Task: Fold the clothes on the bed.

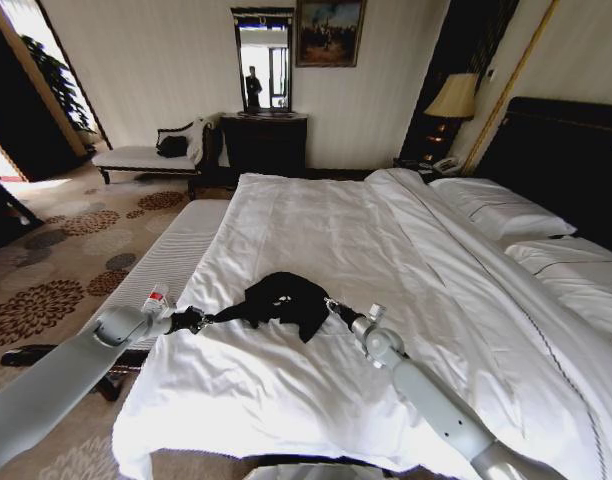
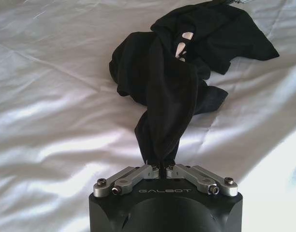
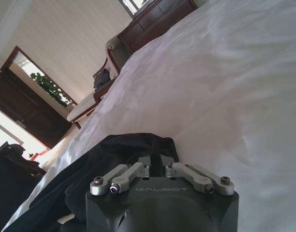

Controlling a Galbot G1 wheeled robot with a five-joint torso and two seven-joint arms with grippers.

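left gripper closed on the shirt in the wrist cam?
Yes: the left gripper has its fingers pinched shut on a gathered strand of the black T-shirt, which trails back over the white bed.

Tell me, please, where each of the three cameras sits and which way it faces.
Head view: high on the robot, looking forward and down the large white-sheeted bed; both grey arms show.
Left wrist view: behind the left gripper, facing the crumpled black cloth T-shirt it pinches.
Right wrist view: low behind the right gripper, facing along the bed toward the room.
All three share the T-shirt and bed.
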